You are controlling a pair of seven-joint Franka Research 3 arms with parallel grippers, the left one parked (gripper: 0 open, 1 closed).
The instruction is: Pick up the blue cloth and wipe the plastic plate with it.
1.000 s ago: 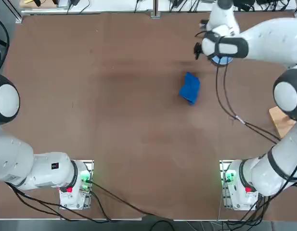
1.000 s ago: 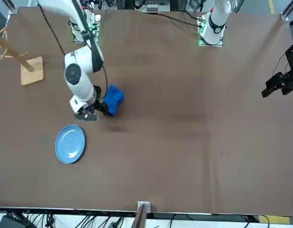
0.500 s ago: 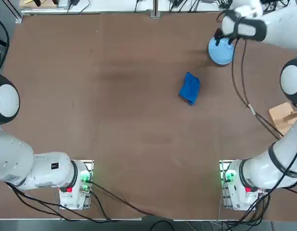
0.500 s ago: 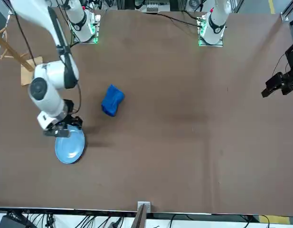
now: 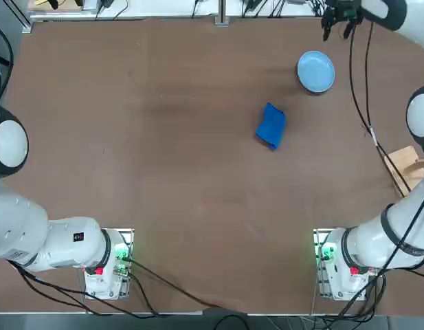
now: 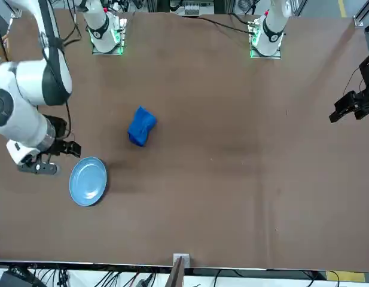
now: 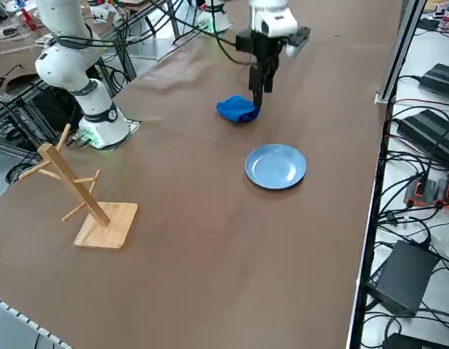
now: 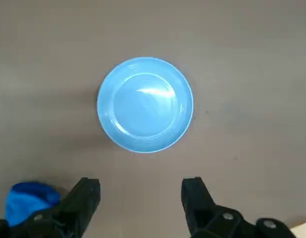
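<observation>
Top view: found the blue cloth [image 5: 271, 126] flat and wrinkled on the brown table [image 5: 163, 172], nearer the arm bases than the plastic plate [image 5: 315, 71] and apart from it. Noted its long axis running mainly away from the bases, with far end slanting right, toward the plate side. In the right wrist view, observed the right gripper [image 8: 141, 186] wide open and empty, with a broad gap between fingers. Located it above the table, clear of cloth and plate.
</observation>
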